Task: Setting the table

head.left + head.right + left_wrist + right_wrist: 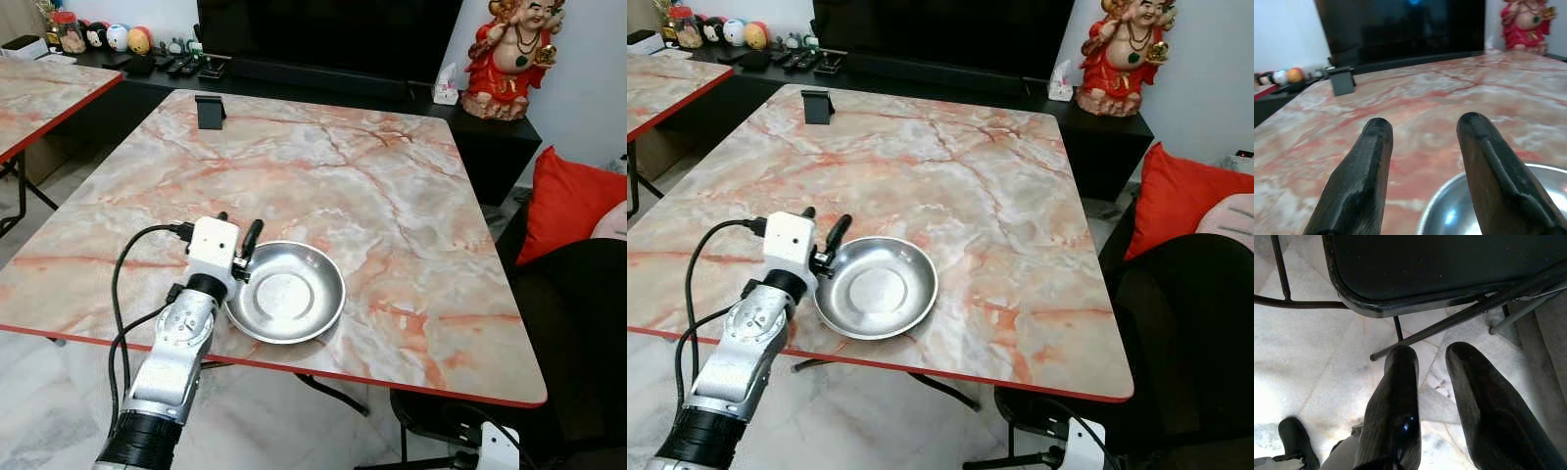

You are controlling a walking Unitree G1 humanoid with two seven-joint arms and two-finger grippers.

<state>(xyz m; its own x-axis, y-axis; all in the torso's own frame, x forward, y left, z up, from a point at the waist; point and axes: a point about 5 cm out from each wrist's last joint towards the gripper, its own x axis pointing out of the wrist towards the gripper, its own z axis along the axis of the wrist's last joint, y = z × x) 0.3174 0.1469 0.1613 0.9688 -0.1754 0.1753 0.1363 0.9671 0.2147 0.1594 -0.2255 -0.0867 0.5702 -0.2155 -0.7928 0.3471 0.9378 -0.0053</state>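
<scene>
A shallow steel bowl (286,292) sits on the pink marble table (392,196), close to its near edge. My left gripper (238,227) is at the bowl's left rim, open. In the left wrist view one finger (1493,161) reaches over the bowl's rim (1449,210) and the other finger (1361,171) stays outside it, above the tabletop. Nothing is held between them. My right arm hangs low beside the table; its gripper (1432,352) is open above the floor and a chair's frame.
A small black stand (210,111) is at the table's far left corner. A black chair (578,323) and a red cushion (563,201) are at the right. A second marble table (39,93) is at the left. A dark TV cabinet with a red figurine (511,54) runs behind.
</scene>
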